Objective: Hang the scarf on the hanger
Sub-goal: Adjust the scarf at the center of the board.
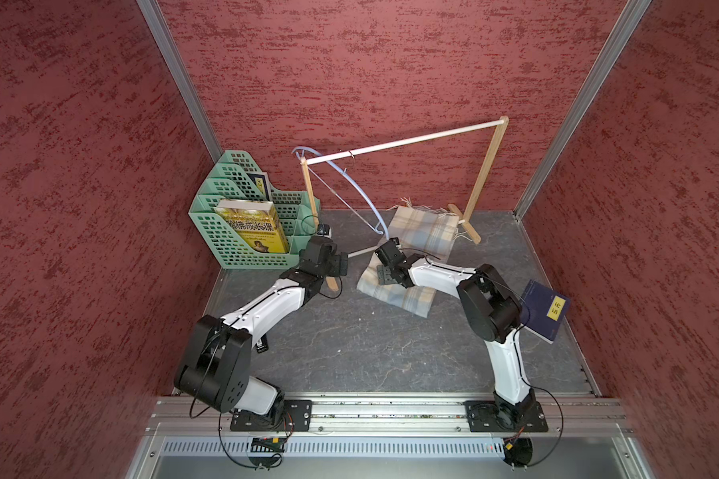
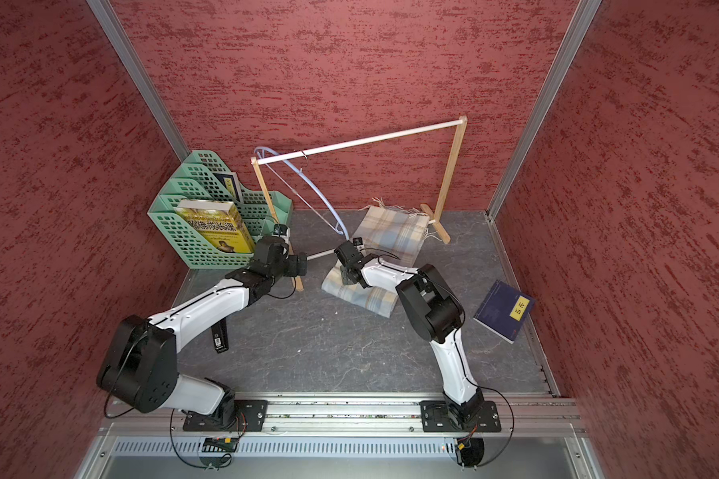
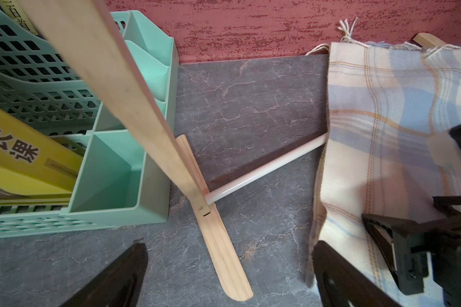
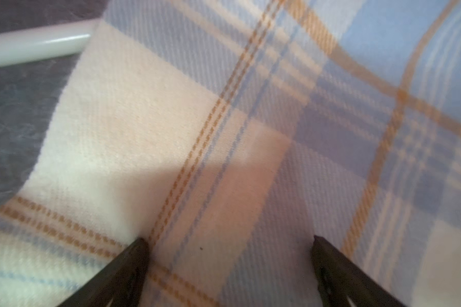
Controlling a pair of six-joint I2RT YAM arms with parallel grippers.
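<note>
The right fingers [image 4: 128,273] are spread wide and grasp nothing. Their tips point down, close over the scarf [image 4: 250,133]; I cannot tell whether they touch the cloth. The scarf lies flat on the desk [image 1: 349,344] under them. It stretches away past them, draped across the lower rod [image 3: 264,170] of the wooden rack [image 1: 484,166]. Its cream fringe ends by the rack's far foot.

The left fingers [image 3: 112,279] are spread wide too and are empty, hovering above the desk. The rack's near foot [image 3: 221,252] shows between them in the left wrist view, and the scarf's edge lies just beside one of them.

Up and beyond both pairs of fingers, the hanger [image 1: 351,179] hangs by its hook from the rack's top bar, tilted and bare, well apart from the scarf below.

Beside the left fingers, against the wall, stands a green file basket [image 1: 241,249] with a yellow book [image 1: 252,226] in it. Behind the right fingers, near that arm's elbow, a dark blue book [image 1: 546,311] lies on the desk.
</note>
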